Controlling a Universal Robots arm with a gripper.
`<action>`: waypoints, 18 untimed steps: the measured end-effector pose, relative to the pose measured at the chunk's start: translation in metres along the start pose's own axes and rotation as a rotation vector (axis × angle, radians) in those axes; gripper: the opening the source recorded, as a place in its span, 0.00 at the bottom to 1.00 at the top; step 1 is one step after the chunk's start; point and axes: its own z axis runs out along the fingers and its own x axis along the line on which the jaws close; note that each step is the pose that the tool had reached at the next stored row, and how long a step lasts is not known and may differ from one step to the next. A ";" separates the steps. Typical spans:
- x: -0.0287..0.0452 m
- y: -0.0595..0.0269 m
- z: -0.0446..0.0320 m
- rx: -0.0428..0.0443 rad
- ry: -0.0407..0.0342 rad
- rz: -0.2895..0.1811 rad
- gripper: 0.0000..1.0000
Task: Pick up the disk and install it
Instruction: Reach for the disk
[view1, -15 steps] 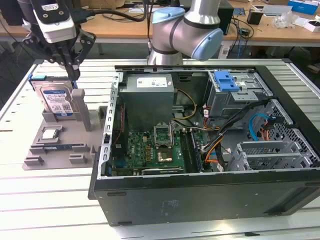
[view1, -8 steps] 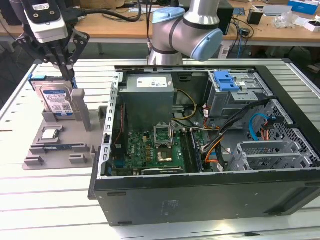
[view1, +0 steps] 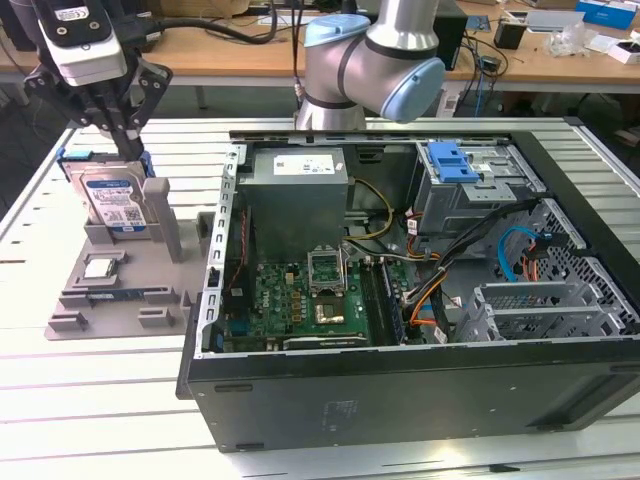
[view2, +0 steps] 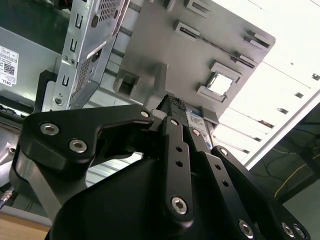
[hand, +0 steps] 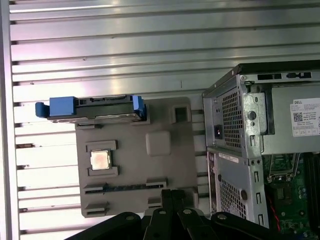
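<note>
I see the gripper (view1: 118, 140) with its fingers pressed together and nothing between them; both wrist views show the same (view2: 172, 102) (hand: 170, 195). It hangs just above the disk (view1: 110, 200), and I cannot tell if it touches it. The disk stands on its edge in its blue bracket, at the far end of the grey holder plate (view1: 120, 295). On the same plate lies a small square chip (view1: 100, 267). The open computer case (view1: 400, 400) is just beside the plate, on the exterior view's right.
</note>
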 end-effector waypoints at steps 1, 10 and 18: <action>0.0011 -0.0001 0.0000 0.0000 -0.0001 0.000 0.11; 0.0113 -0.0008 -0.0003 0.0000 0.0000 0.000 0.11; 0.0185 -0.0014 -0.0005 0.0000 -0.0001 0.000 0.11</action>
